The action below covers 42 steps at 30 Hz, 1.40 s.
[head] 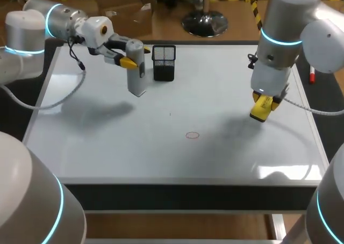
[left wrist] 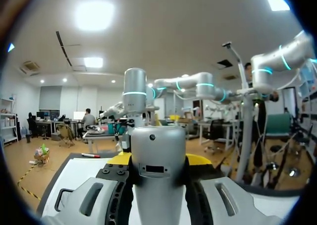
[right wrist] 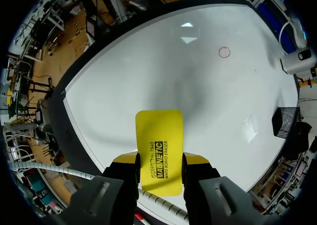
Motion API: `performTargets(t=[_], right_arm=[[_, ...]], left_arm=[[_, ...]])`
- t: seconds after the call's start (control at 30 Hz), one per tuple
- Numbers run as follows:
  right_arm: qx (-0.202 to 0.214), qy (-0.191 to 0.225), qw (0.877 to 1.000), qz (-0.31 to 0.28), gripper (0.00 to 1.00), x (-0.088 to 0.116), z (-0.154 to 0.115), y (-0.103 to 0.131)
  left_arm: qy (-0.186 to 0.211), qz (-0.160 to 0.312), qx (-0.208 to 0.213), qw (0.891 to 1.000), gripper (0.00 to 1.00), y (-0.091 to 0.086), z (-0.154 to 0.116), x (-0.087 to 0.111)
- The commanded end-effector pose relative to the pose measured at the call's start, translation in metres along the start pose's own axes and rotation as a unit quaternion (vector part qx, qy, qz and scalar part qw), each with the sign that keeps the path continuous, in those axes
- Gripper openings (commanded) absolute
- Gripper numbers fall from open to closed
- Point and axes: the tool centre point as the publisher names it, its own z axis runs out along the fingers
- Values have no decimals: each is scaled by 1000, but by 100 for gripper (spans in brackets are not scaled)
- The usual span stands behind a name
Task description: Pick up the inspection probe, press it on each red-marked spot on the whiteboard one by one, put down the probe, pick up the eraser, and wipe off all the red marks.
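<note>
My left gripper is shut on the grey inspection probe, held upright above the whiteboard's far left, next to the black mesh holder. In the left wrist view the probe stands between the fingers of the left gripper, whose yellow tips press it from both sides. My right gripper is shut on the yellow eraser, hanging a little above the board's right side. The eraser shows clamped in the right gripper in the right wrist view. One red circle mark lies on the whiteboard near the middle; the same red circle mark lies well to the left of the eraser.
A red marker lies off the board's right edge. The mesh holder stands at the board's far side.
</note>
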Motion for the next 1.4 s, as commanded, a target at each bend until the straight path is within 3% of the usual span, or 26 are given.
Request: performTargets(t=[0.03,0.4,0.97,1.4], right_arm=[[1,1,1000,-1,0,0,-1,0],[1,1,1000,-1,0,0,-1,0],[1,1,1000,-1,0,0,-1,0],[40,-2,995,-95,0,-51,-13,83]], left_arm=[[13,-1,7,1000,0,2,-20,-7],[0,-8,14,1000,0,10,-42,-12],[0,-8,14,1000,0,10,-42,-12],[0,-8,14,1000,0,10,-42,-12]])
